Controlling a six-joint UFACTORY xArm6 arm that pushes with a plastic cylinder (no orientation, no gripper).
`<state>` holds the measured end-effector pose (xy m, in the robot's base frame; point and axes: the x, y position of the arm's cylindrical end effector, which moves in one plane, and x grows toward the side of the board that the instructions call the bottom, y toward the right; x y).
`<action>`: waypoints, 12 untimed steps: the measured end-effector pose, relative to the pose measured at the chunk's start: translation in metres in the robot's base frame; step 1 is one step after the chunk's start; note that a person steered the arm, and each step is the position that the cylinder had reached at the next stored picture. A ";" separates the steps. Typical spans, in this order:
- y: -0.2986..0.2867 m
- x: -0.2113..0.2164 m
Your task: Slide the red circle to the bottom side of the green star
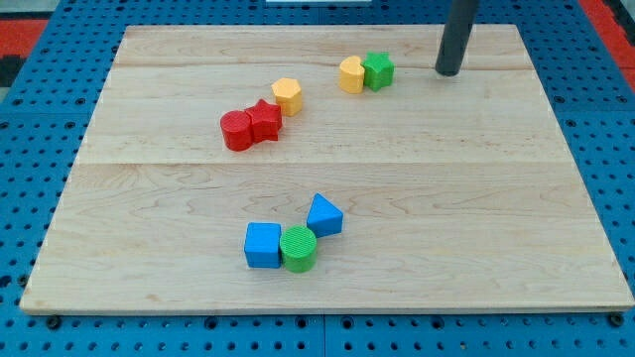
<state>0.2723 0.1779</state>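
Observation:
The red circle (pixel 236 130) lies left of the board's middle, touching a red star (pixel 264 120) on its right. The green star (pixel 378 69) sits near the view's top, touching a yellow block (pixel 351 74) on its left. My tip (pixel 447 72) rests on the board to the right of the green star, a short gap away, and far from the red circle.
A yellow hexagon (pixel 288 94) sits just up and right of the red star. Near the view's bottom a blue cube (pixel 263 245), a green circle (pixel 298 248) and a blue triangle (pixel 324 215) cluster together. The wooden board (pixel 496 248) lies on a blue pegboard.

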 end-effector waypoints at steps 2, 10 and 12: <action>-0.113 0.001; -0.367 0.128; -0.264 0.135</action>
<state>0.4070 -0.0860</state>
